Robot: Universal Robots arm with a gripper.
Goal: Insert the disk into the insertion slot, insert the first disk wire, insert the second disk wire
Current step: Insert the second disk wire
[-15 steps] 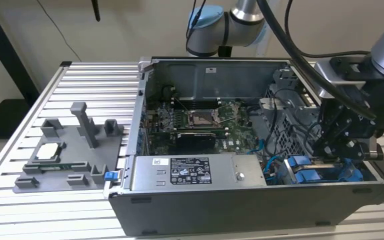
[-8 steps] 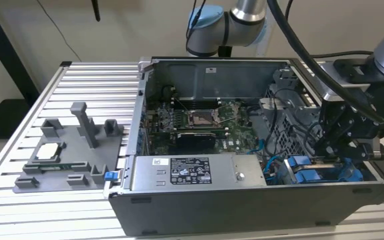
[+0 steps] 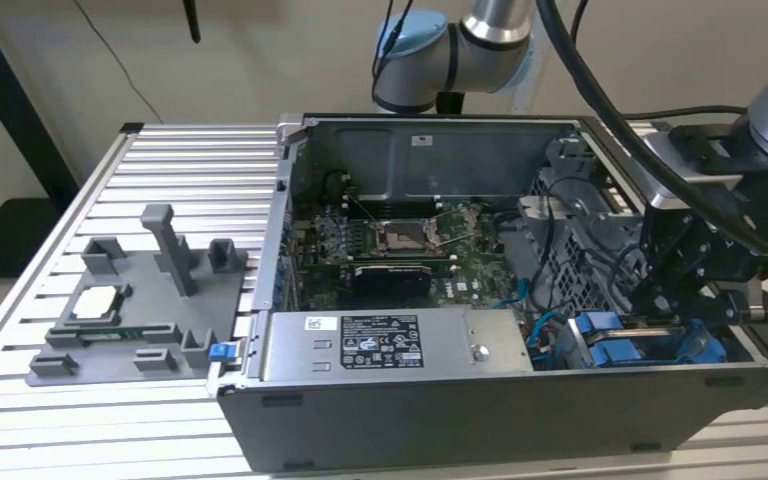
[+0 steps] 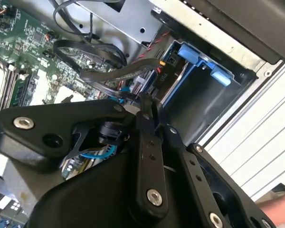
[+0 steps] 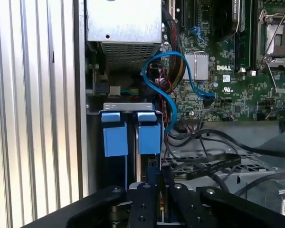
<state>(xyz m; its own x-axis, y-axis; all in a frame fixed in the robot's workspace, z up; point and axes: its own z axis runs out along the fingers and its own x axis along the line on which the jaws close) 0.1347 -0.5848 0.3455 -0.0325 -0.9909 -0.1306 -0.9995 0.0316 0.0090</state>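
Observation:
The disk shows as a blue-framed carrier (image 3: 620,350) (image 5: 148,135) (image 4: 199,59), seated in the insertion slot (image 5: 126,105), a grey metal bay in the case corner at the exterior view's right. A second blue tab (image 5: 115,134) sits beside it. My gripper (image 3: 654,310) (image 5: 160,183) (image 4: 145,102) reaches down into the case right behind the carriers. Its fingers stand close together on the end of a flat black disk wire (image 5: 204,164) (image 4: 118,71). A thin blue wire (image 5: 156,61) loops from the motherboard toward the bay. The wire's plug is mostly hidden by my fingers.
The open computer case (image 3: 491,420) rests on a slatted aluminium table (image 3: 157,160). Its motherboard (image 3: 398,240) and silver power supply (image 3: 384,345) lie at the exterior view's left of my gripper, with cable bundles (image 3: 558,270) crowding the bay. A grey fixture tray (image 3: 131,300) stands outside the case.

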